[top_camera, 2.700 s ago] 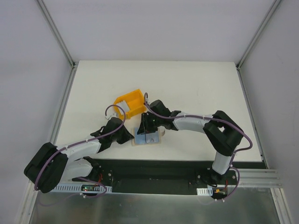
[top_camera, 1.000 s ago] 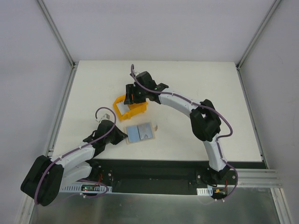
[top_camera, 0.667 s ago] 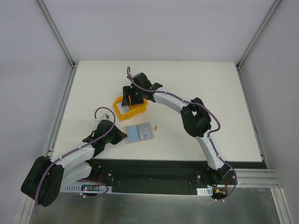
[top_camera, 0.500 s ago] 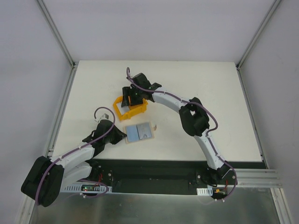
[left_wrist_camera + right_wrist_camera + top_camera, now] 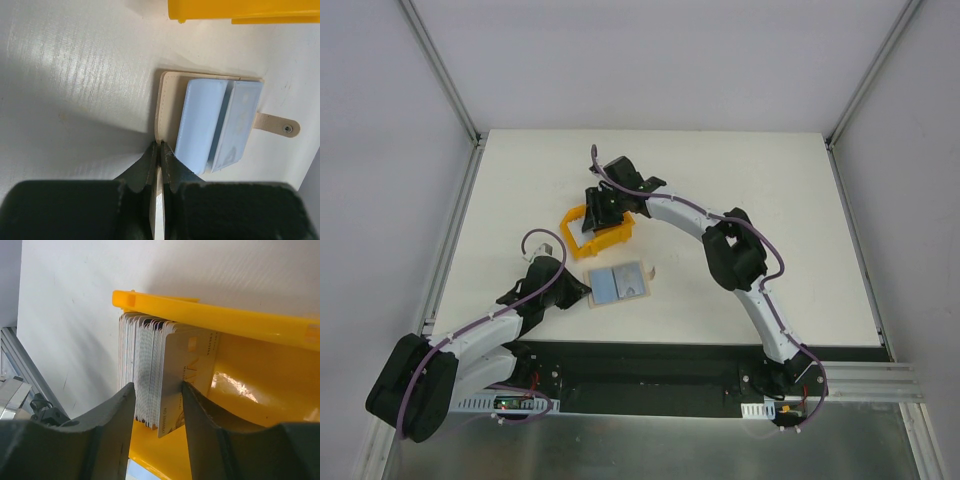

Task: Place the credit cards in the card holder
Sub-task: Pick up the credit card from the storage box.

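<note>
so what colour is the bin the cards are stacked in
Yellow; the bin shows best in the right wrist view.

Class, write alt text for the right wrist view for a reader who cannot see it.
The right gripper hangs with a finger on each side of some credit cards standing on edge in a yellow bin.

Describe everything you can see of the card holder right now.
The card holder is a beige, leather-like wallet lying open and flat on the white table, beside the yellow bin but apart from it. Two pale blue glossy plastic sleeves lie on it side by side, one overlapping the other. A strap with a round snap sticks out from one edge. The shut left pincer has its tips at an edge away from the strap.
</note>
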Motion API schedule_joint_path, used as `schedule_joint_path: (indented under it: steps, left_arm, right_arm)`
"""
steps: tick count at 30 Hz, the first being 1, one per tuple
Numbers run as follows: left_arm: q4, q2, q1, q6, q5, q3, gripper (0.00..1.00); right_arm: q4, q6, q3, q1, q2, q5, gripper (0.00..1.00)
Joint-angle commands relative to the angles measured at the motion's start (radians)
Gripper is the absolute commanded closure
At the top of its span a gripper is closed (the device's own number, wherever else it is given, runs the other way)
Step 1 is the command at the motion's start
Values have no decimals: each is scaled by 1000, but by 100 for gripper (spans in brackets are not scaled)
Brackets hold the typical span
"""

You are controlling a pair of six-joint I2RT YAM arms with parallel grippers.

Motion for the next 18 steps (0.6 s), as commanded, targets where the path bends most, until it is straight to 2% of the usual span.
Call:
schedule_joint_path:
  steps: [1,18]
  left_arm:
    - [-42,15,12,29,-3,-6,100]
    - [-40,26,12,31,8,-1,100]
  right_arm:
    - [18,8,6,-5,-56,-35,58]
    - [40,26,-19,-20,-100,-49,79]
